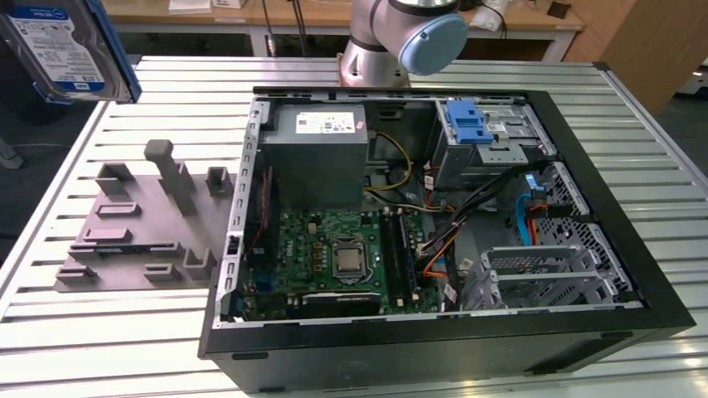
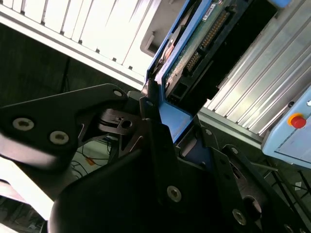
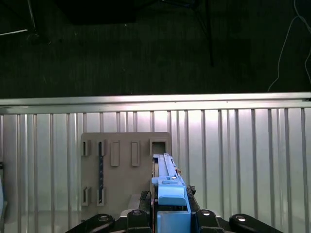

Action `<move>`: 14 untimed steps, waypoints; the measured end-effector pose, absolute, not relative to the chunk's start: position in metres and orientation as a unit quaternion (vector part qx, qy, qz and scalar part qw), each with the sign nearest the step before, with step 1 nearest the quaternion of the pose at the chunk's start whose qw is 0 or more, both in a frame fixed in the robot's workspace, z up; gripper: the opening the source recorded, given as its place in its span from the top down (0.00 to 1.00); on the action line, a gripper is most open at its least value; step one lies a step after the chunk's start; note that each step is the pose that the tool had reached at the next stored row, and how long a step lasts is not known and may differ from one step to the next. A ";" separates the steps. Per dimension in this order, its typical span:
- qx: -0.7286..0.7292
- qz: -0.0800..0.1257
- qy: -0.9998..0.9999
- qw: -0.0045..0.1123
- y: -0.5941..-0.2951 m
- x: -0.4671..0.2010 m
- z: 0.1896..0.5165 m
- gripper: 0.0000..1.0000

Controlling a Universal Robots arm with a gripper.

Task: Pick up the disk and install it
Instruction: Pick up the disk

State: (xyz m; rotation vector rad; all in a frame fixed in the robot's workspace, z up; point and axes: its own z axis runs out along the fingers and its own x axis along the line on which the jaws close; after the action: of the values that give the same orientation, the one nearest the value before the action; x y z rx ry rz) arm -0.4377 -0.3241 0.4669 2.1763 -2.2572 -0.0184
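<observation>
While the slatted metal counter [image 1: 111, 332] carries everything under inspection, its largest load is the open computer case [image 1: 443, 340], which lies on its side with the interior exposed. My arm [image 1: 393, 41] rises from the counter just beyond the far wall of the case.

Inside the case, the grey power supply [image 1: 315, 157] sits in the far corner towards the exterior view's left, with the green motherboard [image 1: 332, 249] directly in front of it. A silver drive cage with a blue latch [image 1: 482, 133] occupies the far corner towards the exterior view's right. A second silver cage [image 1: 542, 269] stands near the front wall on that same side.

Beside the case, on the exterior view's left, a grey fixture plate [image 1: 133, 232] rests flat on the counter.

The disk [image 1: 66, 46] is held aloft, clear of the counter. It shows in the upper corner of the exterior view's left, label towards the camera. In the first wrist view it stands edge-on above the fixture plate.

My claw [image 3: 170, 216] is closed on the disk, its black fingers [image 2: 150, 104] clamping the blue carrier frame from both sides.
</observation>
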 end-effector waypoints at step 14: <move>0.694 -0.006 -0.720 0.003 -0.324 -0.438 0.482 0.64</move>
State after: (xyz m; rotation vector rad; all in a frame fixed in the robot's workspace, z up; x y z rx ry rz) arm -0.4377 -0.3241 0.4821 2.1763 -2.2572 -0.0184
